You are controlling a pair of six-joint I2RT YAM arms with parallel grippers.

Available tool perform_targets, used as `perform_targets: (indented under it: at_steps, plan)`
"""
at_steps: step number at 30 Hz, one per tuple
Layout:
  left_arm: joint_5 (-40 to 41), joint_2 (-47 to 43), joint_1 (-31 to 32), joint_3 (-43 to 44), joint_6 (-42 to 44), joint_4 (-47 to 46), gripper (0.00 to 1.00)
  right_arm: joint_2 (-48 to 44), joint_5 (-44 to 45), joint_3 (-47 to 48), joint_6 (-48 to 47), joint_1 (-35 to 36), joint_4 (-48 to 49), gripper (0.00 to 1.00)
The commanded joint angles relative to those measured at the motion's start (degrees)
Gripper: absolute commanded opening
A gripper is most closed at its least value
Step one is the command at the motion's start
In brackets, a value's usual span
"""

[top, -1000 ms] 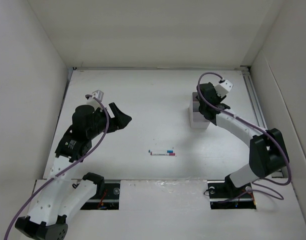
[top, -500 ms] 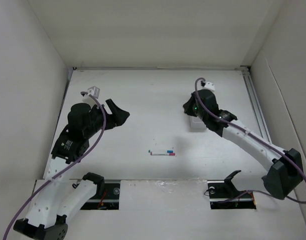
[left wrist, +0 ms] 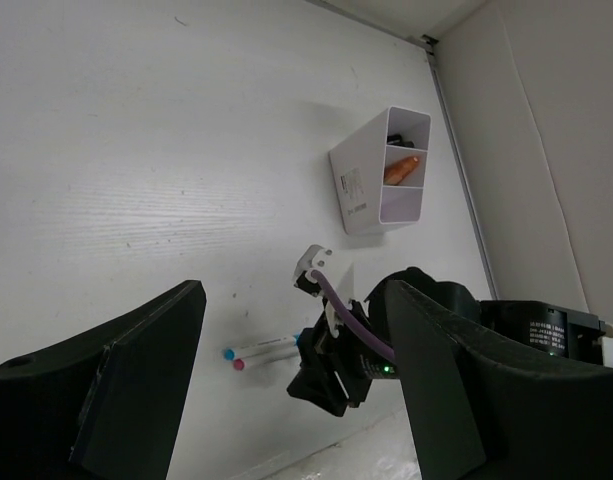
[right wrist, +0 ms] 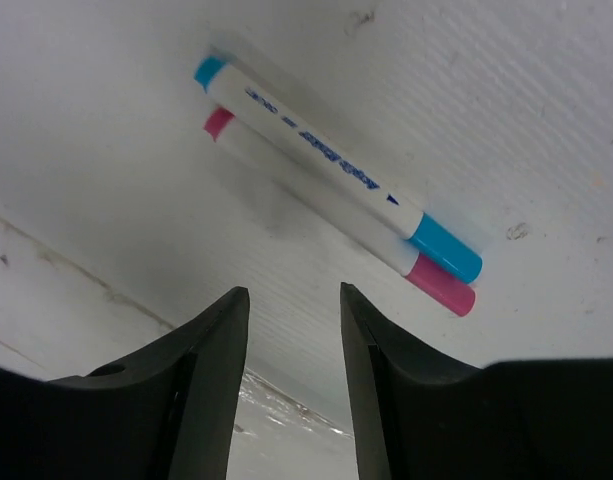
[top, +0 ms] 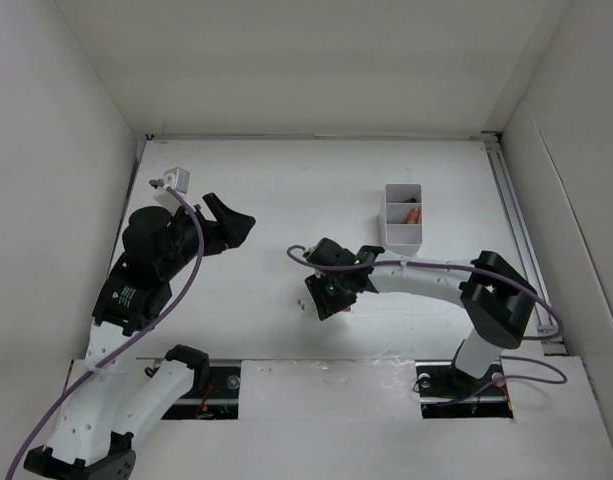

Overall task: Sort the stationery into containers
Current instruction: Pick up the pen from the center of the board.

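Observation:
Two white-bodied pens lie side by side on the table, one with blue ends (right wrist: 336, 170) and one with pink ends (right wrist: 441, 287). They also show in the left wrist view (left wrist: 264, 347). My right gripper (right wrist: 294, 295) is open and hovers just above the table beside them, with the pens outside the jaws. From above, it (top: 324, 302) covers most of the pens. The white divided box (top: 403, 238) stands at the back right with an orange marker (top: 413, 213) in its middle compartment. My left gripper (top: 233, 226) is open and empty at the left.
The box (left wrist: 358, 190) also shows in the left wrist view, with a dark item (left wrist: 395, 139) in its far compartment. White walls enclose the table on three sides. A metal rail (top: 514, 215) runs along the right edge.
My right arm has swung from the white box at the back right down to the two pens at the centre. My left arm has risen a little.

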State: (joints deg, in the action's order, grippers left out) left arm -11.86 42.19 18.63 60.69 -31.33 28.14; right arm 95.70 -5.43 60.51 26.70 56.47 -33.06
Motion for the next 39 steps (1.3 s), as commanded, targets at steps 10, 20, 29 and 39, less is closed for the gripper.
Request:
perform_targets:
  at_steps: [10, 20, 29, 39]
  plan:
    - [1.4, -3.4, -0.1, 2.3, 0.0, 1.1, 0.70, 5.2, 3.3, 9.8, -5.8, 1.3, -1.9, 0.50]
    - [1.4, -3.4, -0.1, 1.2, 0.0, 1.1, 0.70, 7.9, 5.0, 10.9, -6.3, 1.3, -0.5, 0.50]
    - [1.4, -3.4, -0.1, 0.7, 0.0, 1.1, 0.70, 9.7, 3.9, 10.6, -6.3, 1.8, -0.5, 0.50]
    - [1.4, -3.4, -0.1, 0.1, 0.0, 1.1, 0.70, 8.0, 0.2, 7.8, -2.5, 4.0, 1.2, 0.39]
